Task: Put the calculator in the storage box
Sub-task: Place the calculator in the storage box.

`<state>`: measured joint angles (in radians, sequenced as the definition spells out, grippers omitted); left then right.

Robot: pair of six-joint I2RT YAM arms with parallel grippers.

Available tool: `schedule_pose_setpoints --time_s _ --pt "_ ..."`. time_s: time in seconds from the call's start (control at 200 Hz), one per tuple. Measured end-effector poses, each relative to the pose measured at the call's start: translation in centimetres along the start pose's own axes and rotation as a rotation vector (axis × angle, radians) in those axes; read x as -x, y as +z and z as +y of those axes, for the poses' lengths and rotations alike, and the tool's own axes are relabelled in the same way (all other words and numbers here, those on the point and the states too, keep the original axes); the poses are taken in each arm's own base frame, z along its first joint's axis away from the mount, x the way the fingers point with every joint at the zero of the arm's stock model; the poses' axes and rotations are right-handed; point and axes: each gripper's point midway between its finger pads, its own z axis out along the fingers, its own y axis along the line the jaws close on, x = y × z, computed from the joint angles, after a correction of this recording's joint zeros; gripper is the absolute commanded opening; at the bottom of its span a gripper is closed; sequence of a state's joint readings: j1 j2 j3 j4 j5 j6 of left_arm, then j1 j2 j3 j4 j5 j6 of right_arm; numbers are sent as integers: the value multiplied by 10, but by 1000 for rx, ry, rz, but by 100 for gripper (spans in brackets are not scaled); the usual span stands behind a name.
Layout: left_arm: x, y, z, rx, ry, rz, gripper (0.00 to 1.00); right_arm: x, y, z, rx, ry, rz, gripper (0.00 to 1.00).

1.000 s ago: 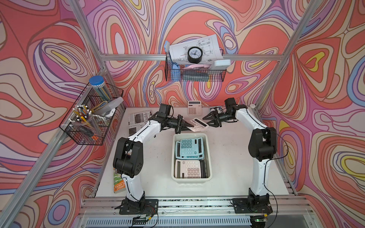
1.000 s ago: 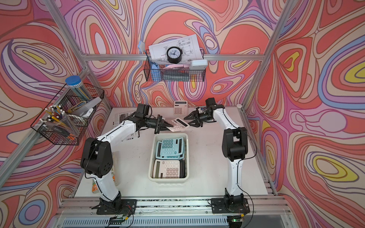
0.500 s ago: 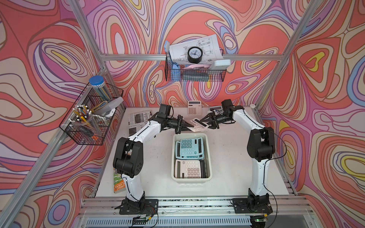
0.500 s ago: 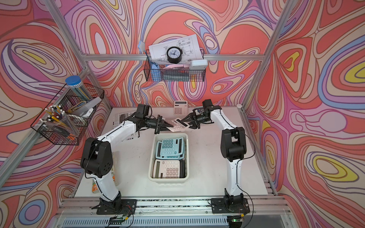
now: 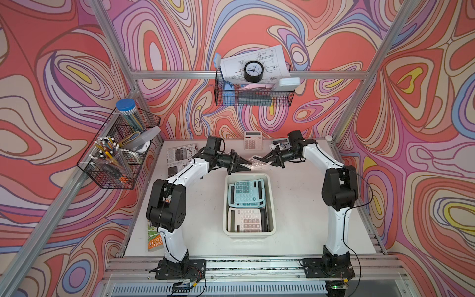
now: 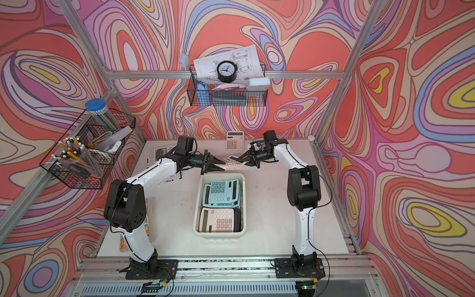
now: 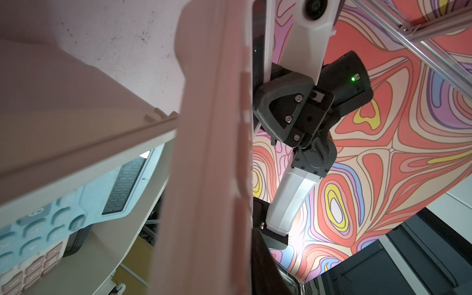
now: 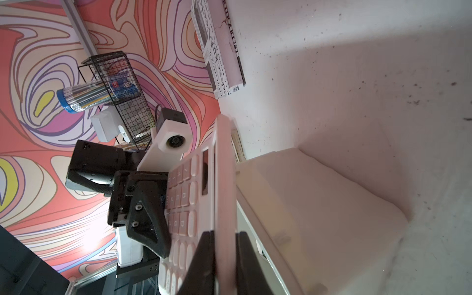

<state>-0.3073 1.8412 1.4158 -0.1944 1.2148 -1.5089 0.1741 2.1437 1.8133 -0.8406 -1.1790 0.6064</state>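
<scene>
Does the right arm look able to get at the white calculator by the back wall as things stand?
Probably not yet: the right end effector is shut on the pink calculator, so it has no free grip. The white calculator lies close behind it, with nothing visibly between them.

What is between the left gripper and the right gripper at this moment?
The pink calculator spans the gap between the left gripper and the right gripper, near the far rim of the storage box; both top views show it.
</scene>
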Motion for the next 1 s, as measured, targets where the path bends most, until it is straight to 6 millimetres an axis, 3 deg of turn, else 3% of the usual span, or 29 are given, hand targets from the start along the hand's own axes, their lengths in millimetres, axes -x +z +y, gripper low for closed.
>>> schedule_pose_setpoints --time_s 0.215,0.631,1.002 --pt "5 -6 5 31 33 -72 71 -4 -2 -10 -64 24 -46 0" --pt "12 -34 -4 53 139 -258 98 -31 -29 14 -158 -72 -124 0" --pt "21 -52 5 106 164 -350 99 -81 -47 7 -256 -72 -125 0"
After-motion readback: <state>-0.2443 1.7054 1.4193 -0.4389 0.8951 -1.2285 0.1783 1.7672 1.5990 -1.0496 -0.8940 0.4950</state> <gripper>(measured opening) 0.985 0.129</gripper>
